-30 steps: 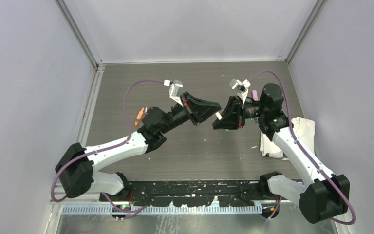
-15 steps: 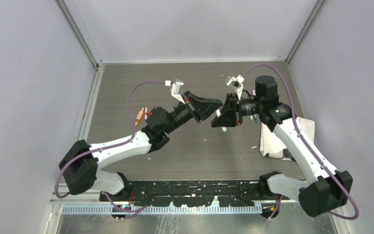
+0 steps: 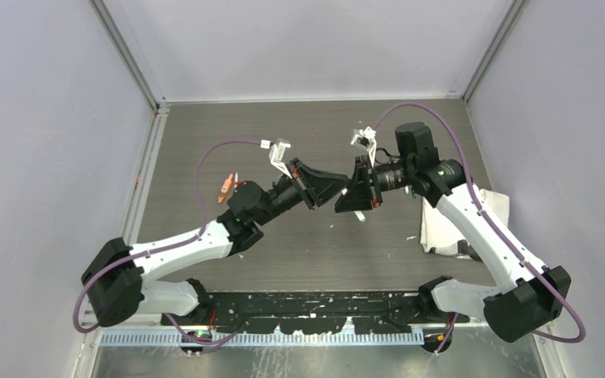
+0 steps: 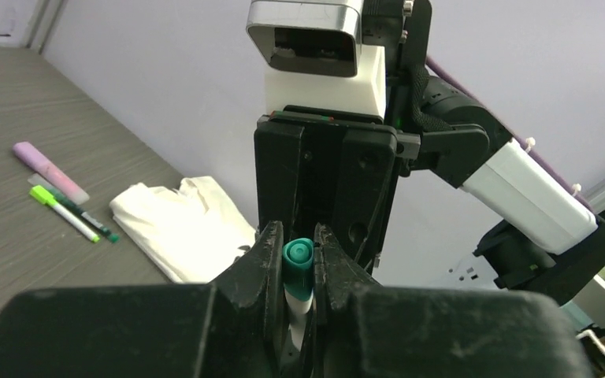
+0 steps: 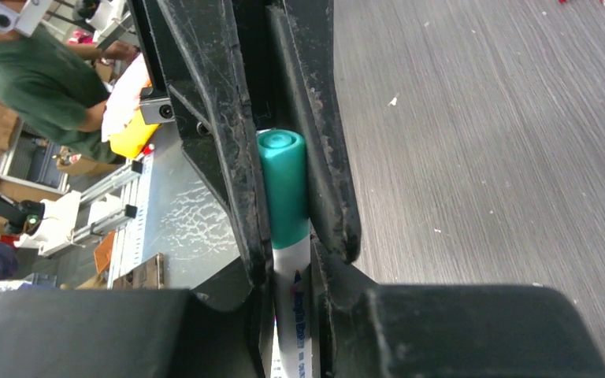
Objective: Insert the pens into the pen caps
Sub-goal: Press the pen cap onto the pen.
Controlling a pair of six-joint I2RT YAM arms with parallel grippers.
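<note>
Left wrist view, item one: my left gripper (image 4: pixel 298 235), jaws nearly together, pinching a thin white plastic pen with a teal end (image 4: pixel 298 264). The teal end points up, its round face toward my left wrist camera. Item two: my right gripper (image 5: pixel 298 264), equally narrow, clamped on the same white printed pen with the teal cap-like end (image 5: pixel 283 189) that points up. Location: the one pen is held in the air by both grippers above the middle of the grey wood-grain worktop (image 3: pixel 299 252), grippers almost touching. The pen's long axis runs steeply across the grippers; neither arm is nearer. Whether the teal end is an open cap, I cannot tell. Judged: mating needs both axes in line.
</note>
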